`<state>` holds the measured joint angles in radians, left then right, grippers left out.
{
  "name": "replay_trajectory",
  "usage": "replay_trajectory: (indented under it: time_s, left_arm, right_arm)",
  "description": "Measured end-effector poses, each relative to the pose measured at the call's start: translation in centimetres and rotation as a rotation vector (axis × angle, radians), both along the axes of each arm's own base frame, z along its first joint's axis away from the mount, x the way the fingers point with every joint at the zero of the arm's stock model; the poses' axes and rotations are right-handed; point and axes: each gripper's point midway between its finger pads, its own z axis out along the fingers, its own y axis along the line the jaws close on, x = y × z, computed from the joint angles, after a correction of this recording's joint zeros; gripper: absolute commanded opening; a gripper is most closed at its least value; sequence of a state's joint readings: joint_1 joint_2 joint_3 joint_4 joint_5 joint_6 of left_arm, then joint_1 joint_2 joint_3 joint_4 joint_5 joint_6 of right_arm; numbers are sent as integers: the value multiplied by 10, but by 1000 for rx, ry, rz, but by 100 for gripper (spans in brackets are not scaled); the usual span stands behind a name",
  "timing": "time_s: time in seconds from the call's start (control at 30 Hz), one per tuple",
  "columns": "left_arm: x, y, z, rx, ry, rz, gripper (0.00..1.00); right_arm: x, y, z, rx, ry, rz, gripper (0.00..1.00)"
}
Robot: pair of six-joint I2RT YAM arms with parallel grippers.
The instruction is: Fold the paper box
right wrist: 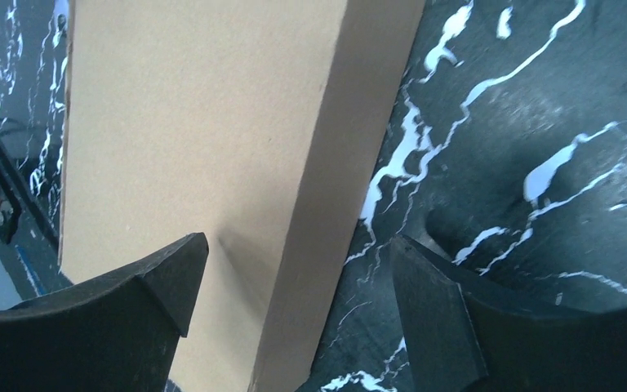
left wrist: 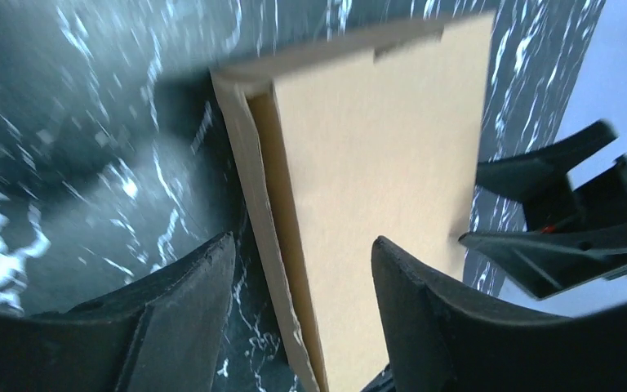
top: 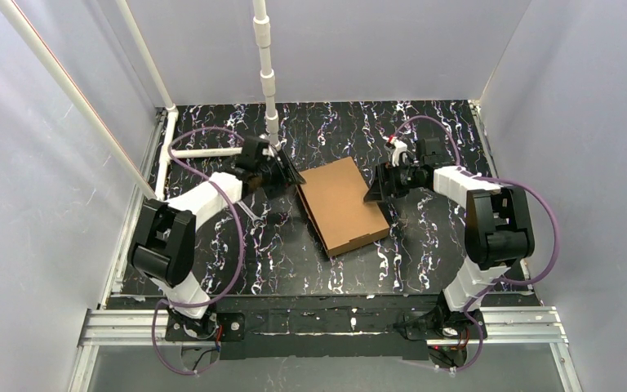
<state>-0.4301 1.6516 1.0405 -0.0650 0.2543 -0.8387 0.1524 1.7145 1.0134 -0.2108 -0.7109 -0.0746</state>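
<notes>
The paper box (top: 343,204) lies in the middle of the black marbled table as a shallow brown cardboard box with its lid down flat. My left gripper (top: 294,175) is at the box's far left corner and stands open. In the left wrist view, the left gripper (left wrist: 304,241) straddles the box's (left wrist: 375,163) side edge, one finger over the lid and one over the table. My right gripper (top: 377,192) is at the box's right edge, also open. From the right wrist, the right gripper (right wrist: 298,238) straddles the right wall of the box (right wrist: 196,122).
White pipes (top: 265,73) rise at the back left, with a horizontal pipe (top: 208,152) lying on the table (top: 424,245) just behind the left arm. Pale walls close in the table on three sides. An aluminium rail (top: 326,322) runs along the near edge.
</notes>
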Motion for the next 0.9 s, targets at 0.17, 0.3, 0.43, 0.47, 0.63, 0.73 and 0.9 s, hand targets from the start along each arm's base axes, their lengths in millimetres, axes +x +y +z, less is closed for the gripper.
replay_trajectory:
  time_s: [0.17,0.3,0.43,0.47,0.63,0.73,0.9]
  left_arm:
    - [47,26,20,35,-40,57,61]
    - [56,20,2,35,5,15,64]
    - [48,13,-29,31,96,-22,62]
    - [46,11,-33,23,114,-25,62]
    - [51,3,-27,-13,113,-40,46]
    - [54,-1,-25,-27,110,-41,26]
    - [59,-7,-21,-66,103,-38,3]
  right_arm:
    - [26,0,-1,-27,-22,-14,91]
    - [40,3,-5,-41,-20,-13,91]
    - [45,8,-5,-40,-17,-5,91]
    - [45,9,-5,-41,-19,-2,91]
    - [44,17,-6,-45,-20,17,85]
    - [42,24,-6,-45,-21,37,79]
    - [38,31,-6,-50,-20,65,75]
